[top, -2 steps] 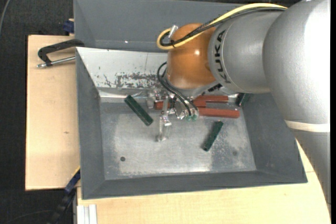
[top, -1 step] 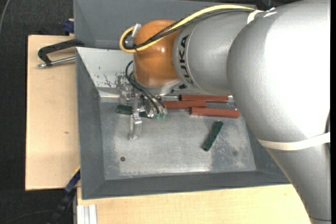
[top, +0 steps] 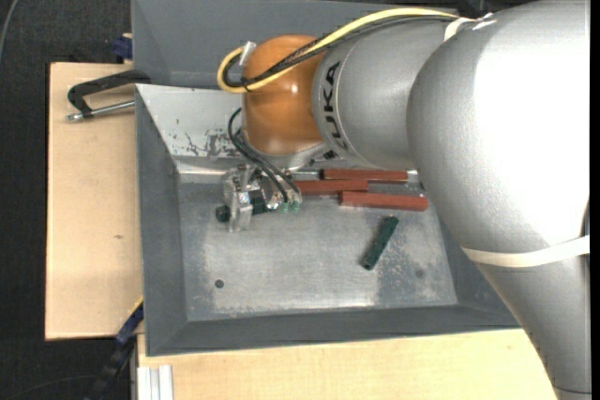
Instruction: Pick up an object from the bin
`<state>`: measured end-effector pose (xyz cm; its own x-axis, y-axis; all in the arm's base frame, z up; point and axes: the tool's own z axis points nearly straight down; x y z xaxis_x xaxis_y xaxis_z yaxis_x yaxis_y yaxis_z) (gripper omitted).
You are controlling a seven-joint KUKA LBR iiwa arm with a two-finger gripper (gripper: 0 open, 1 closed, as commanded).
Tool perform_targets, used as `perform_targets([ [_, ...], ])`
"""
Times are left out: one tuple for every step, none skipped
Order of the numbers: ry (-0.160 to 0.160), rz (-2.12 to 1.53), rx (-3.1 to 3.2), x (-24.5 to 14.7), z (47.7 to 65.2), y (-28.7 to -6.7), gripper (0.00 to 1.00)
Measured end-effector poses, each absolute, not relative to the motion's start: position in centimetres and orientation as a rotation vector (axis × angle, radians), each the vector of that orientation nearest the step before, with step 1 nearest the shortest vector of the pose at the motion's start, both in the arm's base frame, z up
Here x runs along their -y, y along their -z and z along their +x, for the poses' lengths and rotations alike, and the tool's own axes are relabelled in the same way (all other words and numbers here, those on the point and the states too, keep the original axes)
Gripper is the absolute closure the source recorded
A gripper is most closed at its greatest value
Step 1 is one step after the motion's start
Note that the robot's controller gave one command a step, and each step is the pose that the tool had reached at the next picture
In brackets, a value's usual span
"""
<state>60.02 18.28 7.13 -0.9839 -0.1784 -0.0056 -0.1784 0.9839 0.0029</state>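
Two red bars (top: 382,198) beside hand (top: 244,205)

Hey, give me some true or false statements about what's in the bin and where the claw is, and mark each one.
1. The claw is low over the left half of the bin floor. True.
2. A dark green bar and reddish-brown sticks lie to the right of the claw in the view. True.
3. The dark green bar rests on the reddish-brown sticks. False: it lies apart from them, lower in the view.
4. The reddish-brown sticks stand upright against the left wall. False: they lie flat, side by side, beside the arm.
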Motion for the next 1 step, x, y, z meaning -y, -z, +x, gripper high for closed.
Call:
perform_targets([
  [-0.003, -0.409, -3.103, -15.51, 59.03, -23.01, 1.0],
])
